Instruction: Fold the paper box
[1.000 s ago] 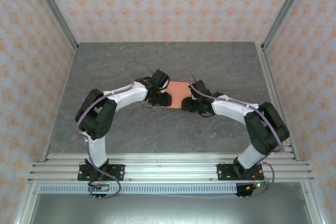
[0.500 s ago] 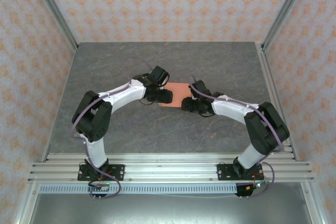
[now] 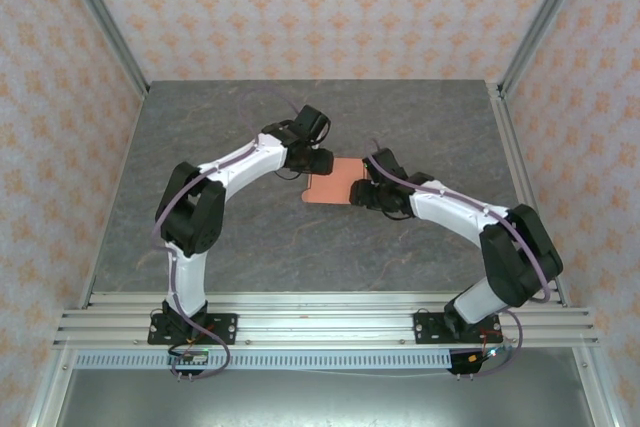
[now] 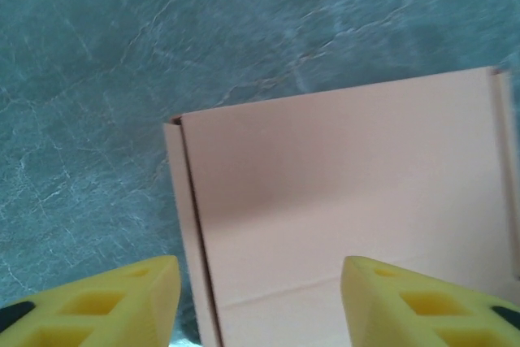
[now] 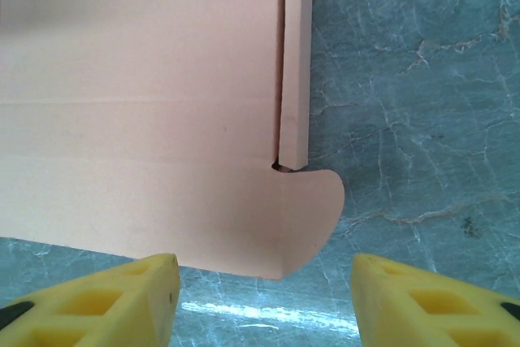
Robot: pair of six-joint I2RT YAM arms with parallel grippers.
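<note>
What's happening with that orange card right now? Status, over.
Left gripper open, right gripper open, at opposite ends. Paper box flat on table, ungripped. No obstruction seen.

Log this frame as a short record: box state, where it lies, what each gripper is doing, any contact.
box: paper box, salmon-orange card, lying nearly flat
details: narrow side flap, rounded tab
location: grey table, between the two arms
left gripper: open, at the box's left side
right gripper: open, at the edge near the rounded tab
contact: cannot tell
</note>
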